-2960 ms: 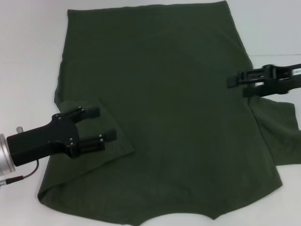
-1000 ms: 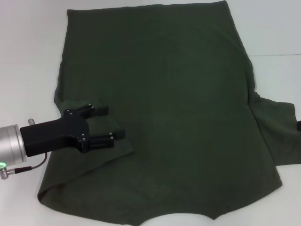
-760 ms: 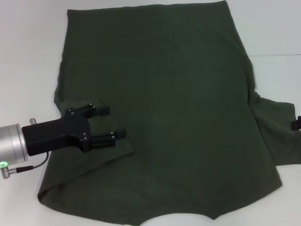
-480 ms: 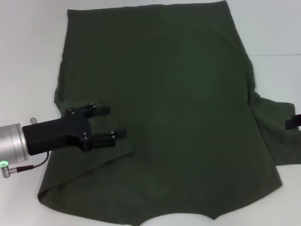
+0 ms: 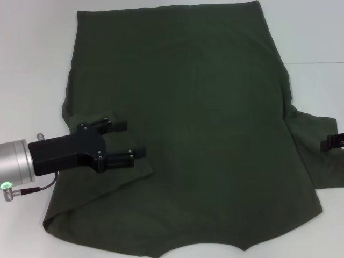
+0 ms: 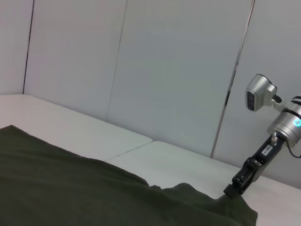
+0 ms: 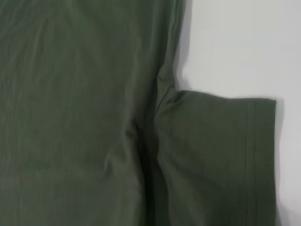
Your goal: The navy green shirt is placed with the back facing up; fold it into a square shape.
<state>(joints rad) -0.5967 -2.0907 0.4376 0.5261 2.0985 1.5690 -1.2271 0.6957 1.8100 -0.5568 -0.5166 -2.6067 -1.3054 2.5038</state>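
At 9 o'clock, left gripper (image 5: 127, 140) sits released over the folded-in sleeve, barely shifted. Right gripper (image 5: 332, 143) has re-entered at 3 o'clock over the other sleeve; grip state unclear. Shirt (image 5: 188, 123) lies flat on white table (image 5: 32, 64).

A white table (image 5: 32, 64) fills the scene, a thin seam (image 5: 314, 63) running across its top on the robot's right, and pale grey wall panels (image 6: 178, 70) divided by dark vertical joints stand behind it at the far edge.
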